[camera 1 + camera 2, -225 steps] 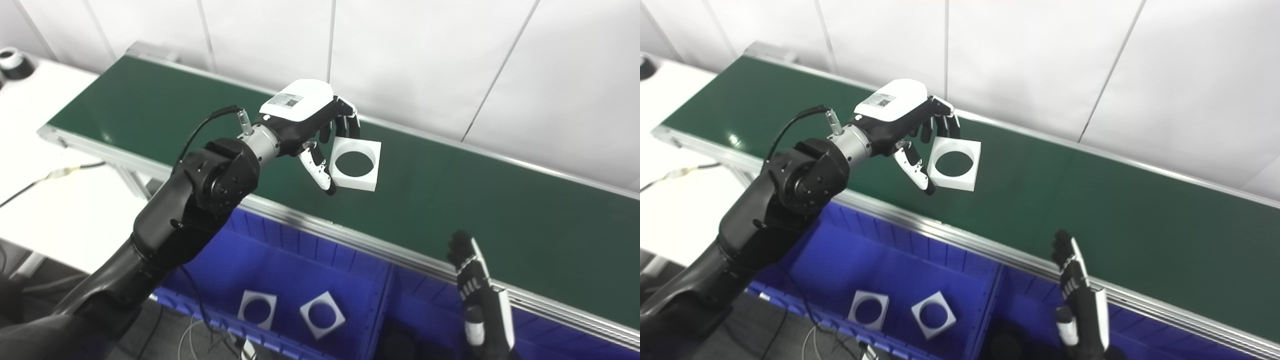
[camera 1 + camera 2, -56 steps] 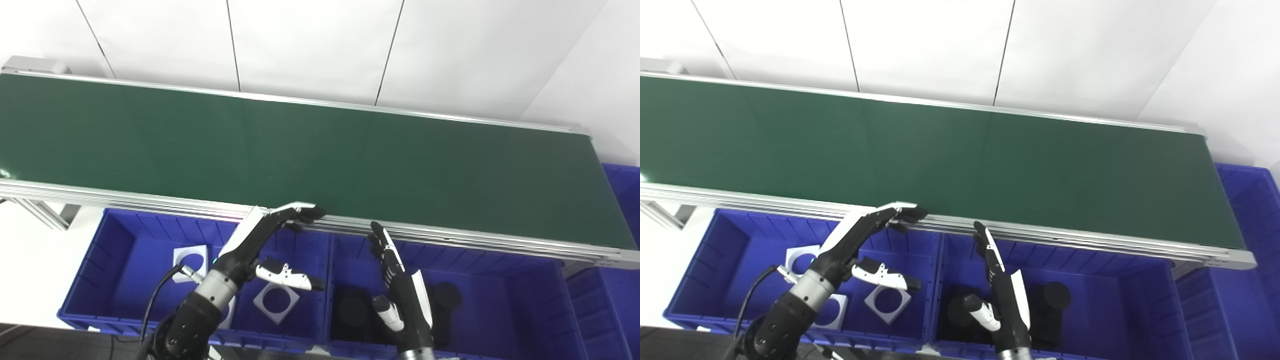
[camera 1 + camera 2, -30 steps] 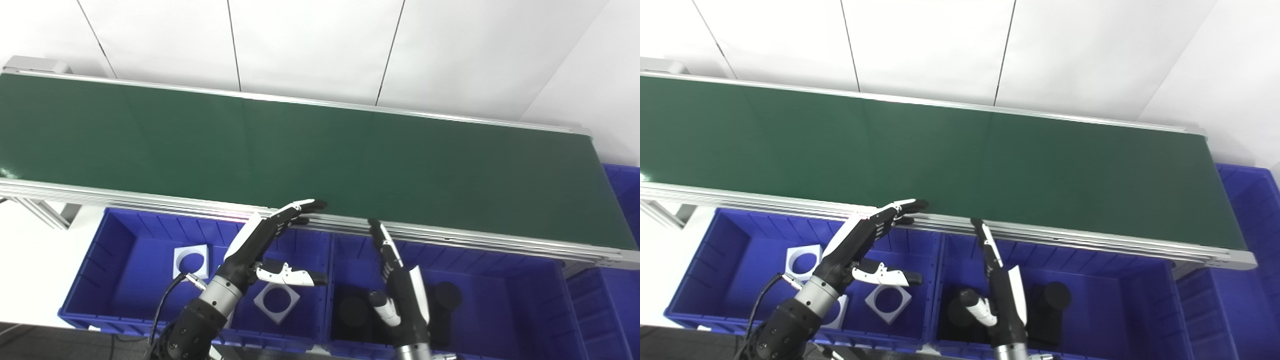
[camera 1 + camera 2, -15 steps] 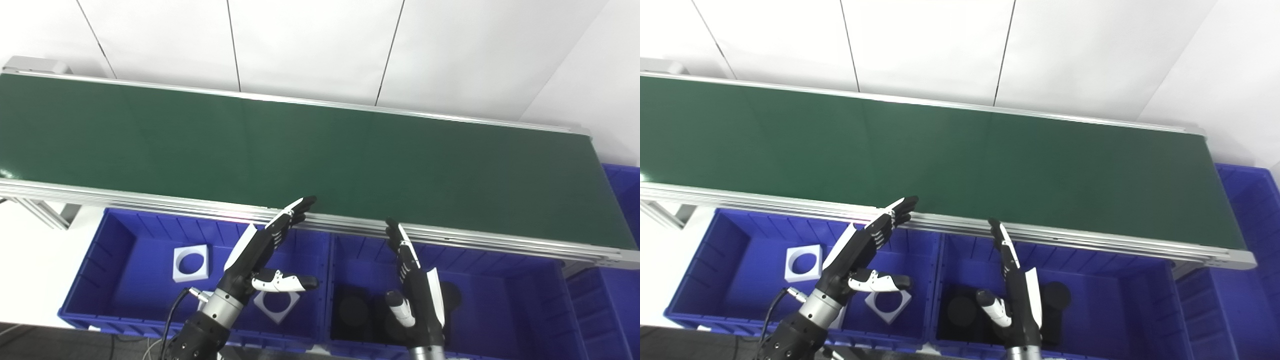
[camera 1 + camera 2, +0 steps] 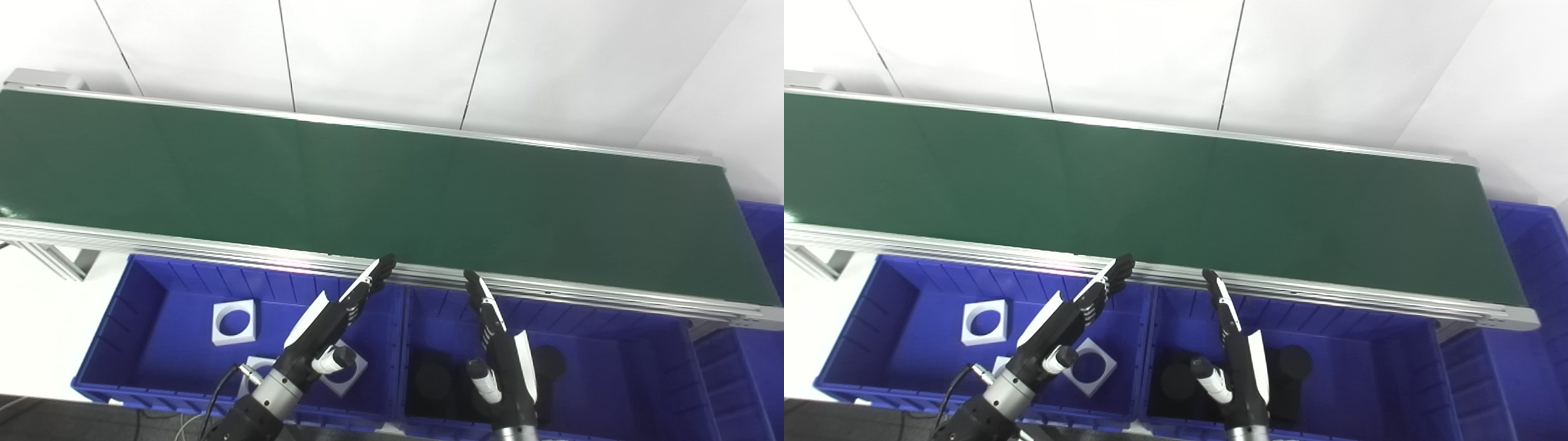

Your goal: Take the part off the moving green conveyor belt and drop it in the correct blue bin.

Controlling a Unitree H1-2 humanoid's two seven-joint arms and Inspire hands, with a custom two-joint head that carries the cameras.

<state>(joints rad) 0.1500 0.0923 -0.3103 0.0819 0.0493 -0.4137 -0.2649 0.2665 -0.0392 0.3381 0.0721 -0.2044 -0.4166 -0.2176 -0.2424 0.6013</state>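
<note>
Below the long green belt (image 5: 392, 177), both hands are held up over the blue bins. Left hand (image 5: 331, 321) comes up from the bottom, flat and tilted, with its fingers (image 5: 370, 283) straight and pointing up toward the silver rail (image 5: 184, 245) of the belt. Its thumb sticks out to the side. It is open and holds nothing. Right hand (image 5: 502, 361) stands up on its edge beside it, fingers straight and close to each other, tips near the rail. Its thumb sticks out low down. It is open too and holds nothing.

No part shows on the belt. White square parts with round holes lie in the left blue bin (image 5: 147, 318). One white square (image 5: 233, 320) sits alone near the back left of that bin. Another white square (image 5: 1093, 365) lies just under the left hand, partly hidden by it. A third one (image 5: 254, 373) peeks out beside the left wrist, mostly hidden. Black round parts (image 5: 432, 380) sit in the middle blue bin (image 5: 612, 361), and the right hand hides some of them. Part of one more blue bin (image 5: 1534, 257) shows at the far right. White wall panels (image 5: 380, 55) stand behind the belt.
</note>
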